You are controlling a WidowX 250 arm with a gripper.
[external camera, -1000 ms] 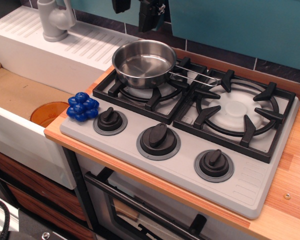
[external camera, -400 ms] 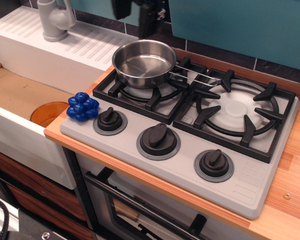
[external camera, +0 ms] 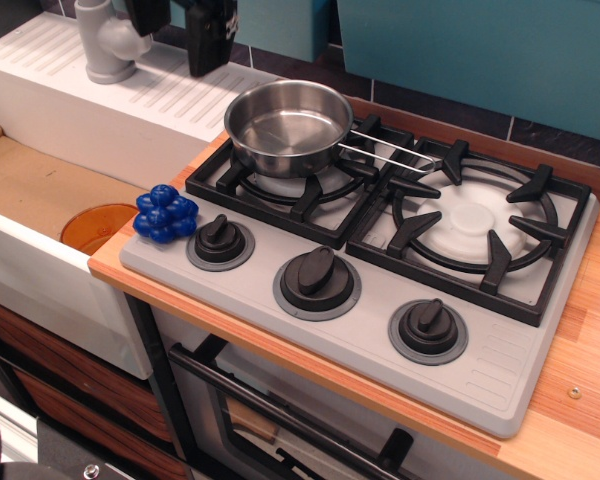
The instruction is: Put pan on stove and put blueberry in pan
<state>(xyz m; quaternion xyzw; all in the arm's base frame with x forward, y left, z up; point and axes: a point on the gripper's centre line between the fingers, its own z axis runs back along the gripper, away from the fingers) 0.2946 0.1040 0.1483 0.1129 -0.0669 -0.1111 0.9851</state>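
The steel pan (external camera: pixel 288 125) stands empty on the left grate of the grey stove (external camera: pixel 370 335), its wire handle pointing right. The blueberry (external camera: pixel 165 213) lies on the stove's front left corner, beside the left knob. My gripper (external camera: pixel 178 30) hangs at the top edge of the view, over the white drainboard, up and to the left of the pan and well behind the blueberry. Its two dark fingers (external camera: pixel 210 38) stand apart with nothing between them. Its upper part is cut off by the frame.
A white sink (external camera: pixel 30 255) lies left of the stove with an orange disc (external camera: pixel 98 225) in it. A grey faucet (external camera: pixel 108 42) stands on the ribbed drainboard (external camera: pixel 130 100). Wooden counter (external camera: pixel 580 400) surrounds the stove; a teal wall runs behind it.
My gripper has moved left, from above the back of the pan to over the drainboard, and sits slightly lower. The pan and blueberry have not moved.
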